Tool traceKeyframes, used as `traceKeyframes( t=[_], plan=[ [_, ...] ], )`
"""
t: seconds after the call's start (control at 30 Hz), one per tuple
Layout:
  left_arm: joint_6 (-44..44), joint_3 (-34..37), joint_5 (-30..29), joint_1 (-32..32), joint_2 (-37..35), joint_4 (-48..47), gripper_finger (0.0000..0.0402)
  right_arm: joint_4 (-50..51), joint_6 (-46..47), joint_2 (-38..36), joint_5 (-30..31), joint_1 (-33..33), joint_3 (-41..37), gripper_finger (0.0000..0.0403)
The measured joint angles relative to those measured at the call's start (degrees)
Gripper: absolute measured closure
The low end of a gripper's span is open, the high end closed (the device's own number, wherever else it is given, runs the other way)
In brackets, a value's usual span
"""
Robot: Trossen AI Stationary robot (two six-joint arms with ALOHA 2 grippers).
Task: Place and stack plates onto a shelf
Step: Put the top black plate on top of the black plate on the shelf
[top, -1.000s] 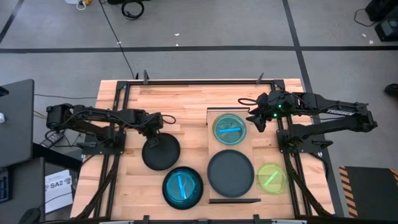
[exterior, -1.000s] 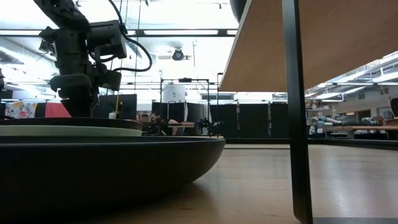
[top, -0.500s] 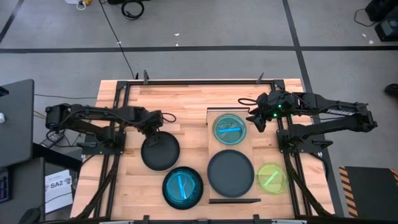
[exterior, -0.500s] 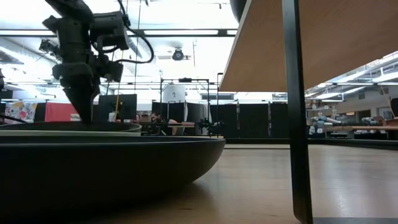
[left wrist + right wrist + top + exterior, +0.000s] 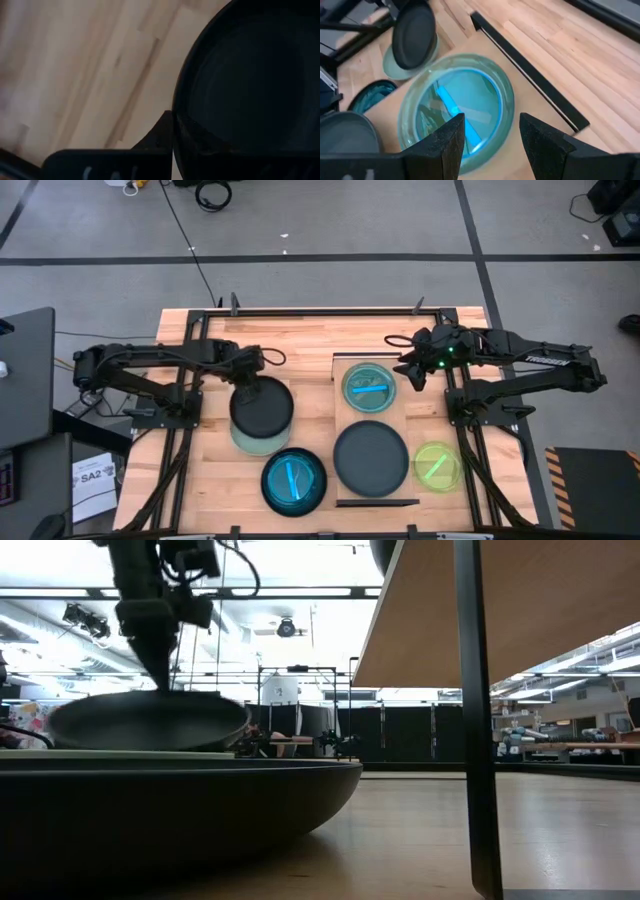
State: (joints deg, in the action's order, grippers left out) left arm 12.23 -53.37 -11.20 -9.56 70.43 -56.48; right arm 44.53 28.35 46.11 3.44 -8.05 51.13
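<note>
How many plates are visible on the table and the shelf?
6. On the shelf: teal plate and black plate. Beside it: lime-green plate. Table's left side: blue plate, mint plate, and above it the lifted black plate in the left gripper. Stacked ones may hide.

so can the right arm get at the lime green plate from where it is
Probably yes. The right tool is open above the shelf and holds nothing, and the lime green plate lies uncovered on that arm's side of the table.

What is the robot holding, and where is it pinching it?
The left gripper is shut on the rim of a black plate, lifted above the pale mint plate. The right gripper is open, holding nothing, beside the shelf.
</note>
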Motion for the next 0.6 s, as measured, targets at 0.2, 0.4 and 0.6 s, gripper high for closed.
traceKeyframes(
  t=[0.2, 0.4, 0.6],
  plan=[
    [0.0, -6.5, -2.5, 0.0, 0.0, -4.1, 0.0391, -4.3, 0.0, 0.0, 0.0, 0.0, 0.0, 0.0208],
    [0.0, -12.4, -4.1, 0.0, 0.0, -6.6, 0.0391, -10.0, 0.0, 0.1, 0.2, 0.0, 0.0, 0.0208],
    [0.0, -17.4, -4.3, 0.0, 0.0, -6.9, 0.0391, -17.8, 0.0, 2.1, 3.6, 0.0, 0.0, 0.0208]
  ],
)
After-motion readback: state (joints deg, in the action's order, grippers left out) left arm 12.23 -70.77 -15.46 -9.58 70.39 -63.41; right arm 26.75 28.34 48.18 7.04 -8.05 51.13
